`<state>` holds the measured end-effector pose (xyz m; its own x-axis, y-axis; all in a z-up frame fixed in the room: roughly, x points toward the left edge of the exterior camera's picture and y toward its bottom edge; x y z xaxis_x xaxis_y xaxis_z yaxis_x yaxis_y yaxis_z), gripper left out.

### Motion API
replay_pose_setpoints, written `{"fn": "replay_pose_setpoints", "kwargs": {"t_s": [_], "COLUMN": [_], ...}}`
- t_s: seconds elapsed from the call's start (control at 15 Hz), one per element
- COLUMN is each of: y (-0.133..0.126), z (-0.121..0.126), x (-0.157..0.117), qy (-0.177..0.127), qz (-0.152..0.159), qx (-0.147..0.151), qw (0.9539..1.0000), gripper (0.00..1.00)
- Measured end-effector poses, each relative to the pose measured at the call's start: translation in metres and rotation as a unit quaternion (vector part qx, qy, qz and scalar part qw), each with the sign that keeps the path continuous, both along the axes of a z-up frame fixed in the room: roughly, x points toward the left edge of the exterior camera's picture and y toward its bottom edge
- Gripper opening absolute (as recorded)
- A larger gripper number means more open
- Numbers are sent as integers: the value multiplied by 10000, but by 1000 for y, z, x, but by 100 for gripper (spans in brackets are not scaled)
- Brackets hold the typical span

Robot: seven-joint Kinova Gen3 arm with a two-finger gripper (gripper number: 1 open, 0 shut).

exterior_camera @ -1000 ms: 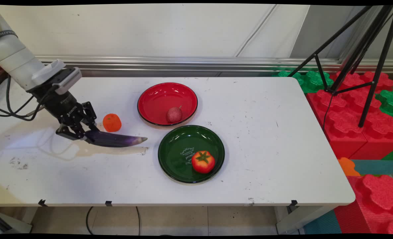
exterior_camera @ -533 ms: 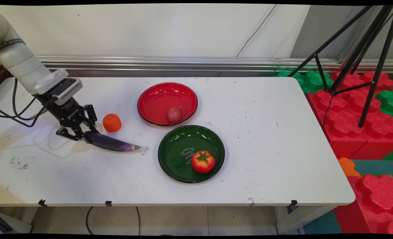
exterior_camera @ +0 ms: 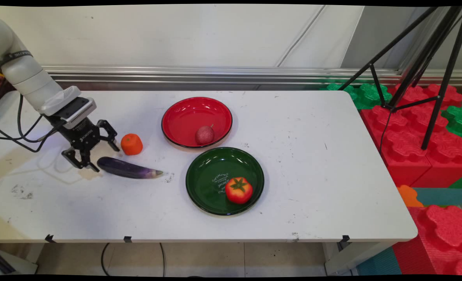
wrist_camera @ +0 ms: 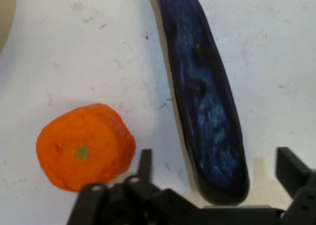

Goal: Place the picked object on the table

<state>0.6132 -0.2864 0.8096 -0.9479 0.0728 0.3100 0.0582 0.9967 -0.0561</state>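
The gripper [exterior_camera: 102, 158] hangs low over the left part of the white table [exterior_camera: 332, 164], fingers spread wide and holding nothing. Right under it lies the eggplant [exterior_camera: 128, 168], flat on the table, its thick rounded end between the two open fingers and its long axis running away from the hand toward the green plate [exterior_camera: 207, 171], thin tip pointing that way. In the hand view the eggplant [wrist_camera: 207, 101] stretches straight up from the gap between the fingers, one finger [wrist_camera: 292, 168] standing clear of it on the far side with table showing between. The orange [exterior_camera: 131, 144] sits just beside the gripper, near the eggplant's thick end but apart from it. Compared with a second ago, that's a big change: then the fingers were closed on the eggplant's thick end with the tip raised off the table; half a second ago the tip had dropped to the surface; now the fingers have let go and the eggplant rests on its own. The red plate [exterior_camera: 184, 113] with a small reddish fruit [exterior_camera: 204, 135] and the tomato [exterior_camera: 238, 190] on the green plate haven't moved.
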Motion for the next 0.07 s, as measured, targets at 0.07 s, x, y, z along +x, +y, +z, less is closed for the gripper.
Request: {"fn": "replay_pose_setpoints", "kwargs": {"t_s": [0.07], "y": [0], "z": [0], "x": [1], "qy": [0], "qz": [-23], "qx": [-28], "qw": [10000], "gripper": [100]}}
